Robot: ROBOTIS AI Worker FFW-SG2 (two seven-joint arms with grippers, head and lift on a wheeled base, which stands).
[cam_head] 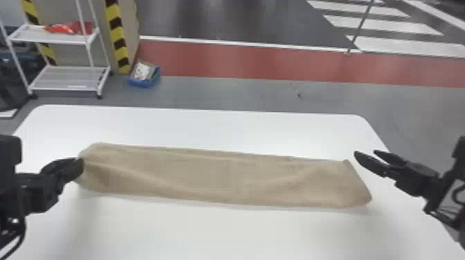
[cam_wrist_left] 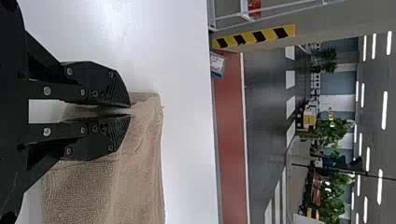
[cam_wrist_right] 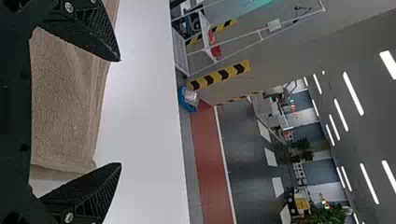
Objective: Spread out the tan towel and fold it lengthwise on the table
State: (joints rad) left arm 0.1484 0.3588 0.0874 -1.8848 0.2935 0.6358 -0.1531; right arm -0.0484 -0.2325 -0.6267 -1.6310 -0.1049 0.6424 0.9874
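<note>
L gripper (cam_head: 80,165): at the L end of the tan towel (cam_head: 221,178). Fingers clenched w/ cloth btwn the tips; creases run from the tips into the fabric. Towel corner projects just past the tips in the L wrist view.

R gripper (cam_head: 366,152): released, fingers wide apart, nothing btwn the tips. Position: above the table (cam_head: 242,231), near the R end of the towel, on its far-corner side.

Towel: laid as a long, narrow folded strip, L to R across the table, approx. mid-depth. Far edge nearly straight; R end slants, w/ its near corner farther R than its far corner. Shallow wrinkles along the L portion and toward the R end. Layered edges visible at the R end in the R wrist view.

Table: white top, rounded far corners.

Surroundings, beyond table: white shelf rack (cam_head: 65,39) at far L w/ red item (cam_head: 71,28) on upper shelf; blue bin (cam_head: 142,83) on floor, R of rack; yellow/blk striped post (cam_head: 117,34) btwn rack and bin; red floor strip (cam_head: 276,64) farther back.
</note>
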